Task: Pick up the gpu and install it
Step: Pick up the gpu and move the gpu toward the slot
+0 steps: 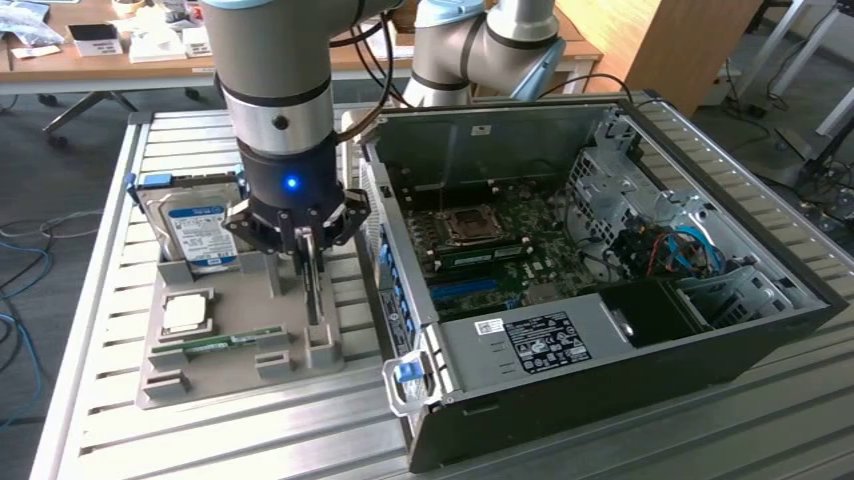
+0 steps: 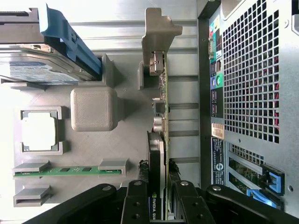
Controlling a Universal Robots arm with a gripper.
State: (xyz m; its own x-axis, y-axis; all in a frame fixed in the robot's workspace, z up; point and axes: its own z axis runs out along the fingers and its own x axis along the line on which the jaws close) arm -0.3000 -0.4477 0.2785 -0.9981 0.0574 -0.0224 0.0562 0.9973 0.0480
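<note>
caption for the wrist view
gripper closed on the gpu standing on edge in its grey holder, beside the pc case

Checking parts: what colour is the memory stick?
The memory stick is green, clearest in wrist view.

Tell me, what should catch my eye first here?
The robot arm's gripper stands out first, closed on the gpu, which stands on edge in a grey parts tray. To the exterior view's right lies an open computer case with its motherboard bared. A hard drive with a blue-white label stands at the tray's far end.
</note>
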